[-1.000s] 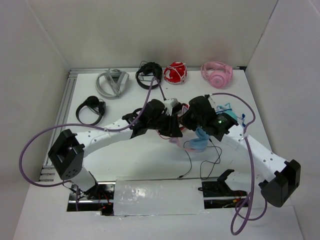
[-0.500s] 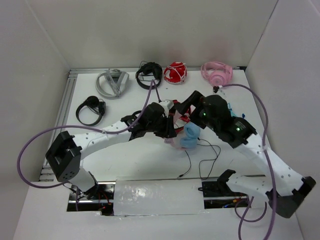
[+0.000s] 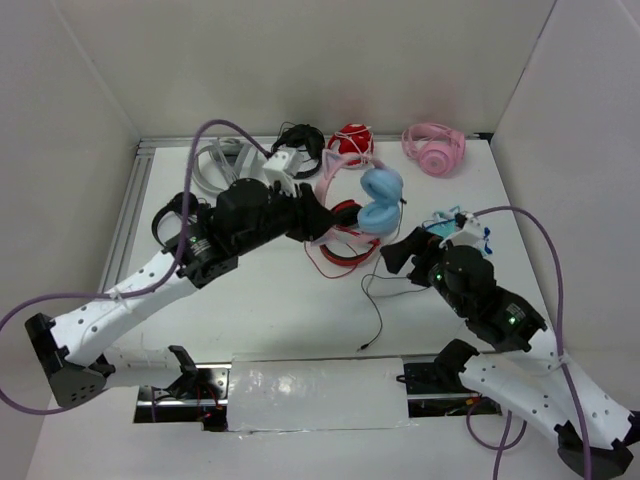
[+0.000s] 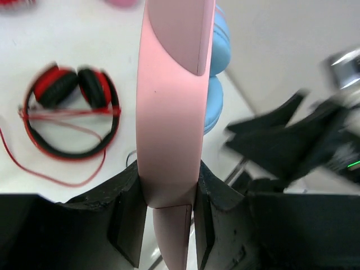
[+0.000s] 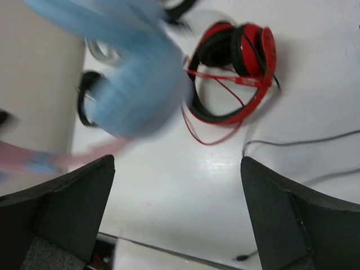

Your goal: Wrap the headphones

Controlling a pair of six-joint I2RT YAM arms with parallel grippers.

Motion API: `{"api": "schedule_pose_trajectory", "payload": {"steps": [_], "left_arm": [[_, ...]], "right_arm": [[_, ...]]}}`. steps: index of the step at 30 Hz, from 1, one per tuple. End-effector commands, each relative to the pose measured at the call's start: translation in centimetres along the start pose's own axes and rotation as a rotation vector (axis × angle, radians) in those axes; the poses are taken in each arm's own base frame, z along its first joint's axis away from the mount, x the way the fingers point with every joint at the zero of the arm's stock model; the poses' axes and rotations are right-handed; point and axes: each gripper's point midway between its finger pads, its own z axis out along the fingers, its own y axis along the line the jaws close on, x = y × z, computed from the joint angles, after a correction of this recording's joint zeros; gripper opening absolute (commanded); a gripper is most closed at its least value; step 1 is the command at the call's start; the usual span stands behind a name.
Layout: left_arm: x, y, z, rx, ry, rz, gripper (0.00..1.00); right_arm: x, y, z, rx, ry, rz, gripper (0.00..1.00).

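The headphones, with a pink cat-eared headband and light blue ear cups, hang above the table's middle. My left gripper is shut on the pink headband, which fills the gap between the jaws of the left gripper. The blue cups show just beyond it. Their thin black cable trails down onto the table toward the near edge. My right gripper is open and empty, to the right of and below the cups. In the right wrist view a blurred blue cup floats beyond the right gripper.
Red-and-black headphones with a red cable lie on the table under the lifted pair. Along the back stand grey, black, red-and-white and all-pink headphones; another black pair is at the left. A foil-covered strip lines the near edge.
The left arm has lifted the headphones up and toward the back. The right gripper has opened, let go of them and drawn back to the near right.
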Motion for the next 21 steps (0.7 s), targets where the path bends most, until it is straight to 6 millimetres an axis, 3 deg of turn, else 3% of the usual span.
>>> {"api": "schedule_pose_trajectory", "payload": {"steps": [1, 5, 8, 10, 11, 14, 21], "left_arm": [[-9.8, -3.7, -4.1, 0.055, -0.300, -0.017, 0.00], [-14.2, -5.3, -7.6, 0.085, -0.441, -0.030, 0.00], [-17.1, -7.0, -10.0, 0.128, -0.521, -0.020, 0.00], [-18.3, -8.1, -11.5, 0.161, -0.553, 0.005, 0.00], [-18.7, -8.4, -12.0, 0.172, -0.566, 0.007, 0.00], [-19.9, -9.3, -13.8, 0.206, -0.615, 0.011, 0.00], [-21.9, -9.7, -16.1, 0.207, -0.696, 0.018, 0.00]], "right_arm": [[3.7, -0.4, 1.0, -0.053, 0.096, -0.126, 1.00], [6.5, -0.2, 2.3, -0.057, 0.168, -0.204, 1.00], [7.3, 0.3, 3.2, -0.055, 0.160, -0.248, 1.00], [8.3, -0.8, 4.3, -0.027, 0.133, -0.280, 1.00], [8.5, -0.4, 4.9, -0.048, 0.106, -0.273, 1.00], [10.1, -2.3, 6.1, 0.004, 0.094, -0.268, 1.00], [12.4, -3.9, 6.8, -0.002, 0.106, -0.247, 1.00]]}}
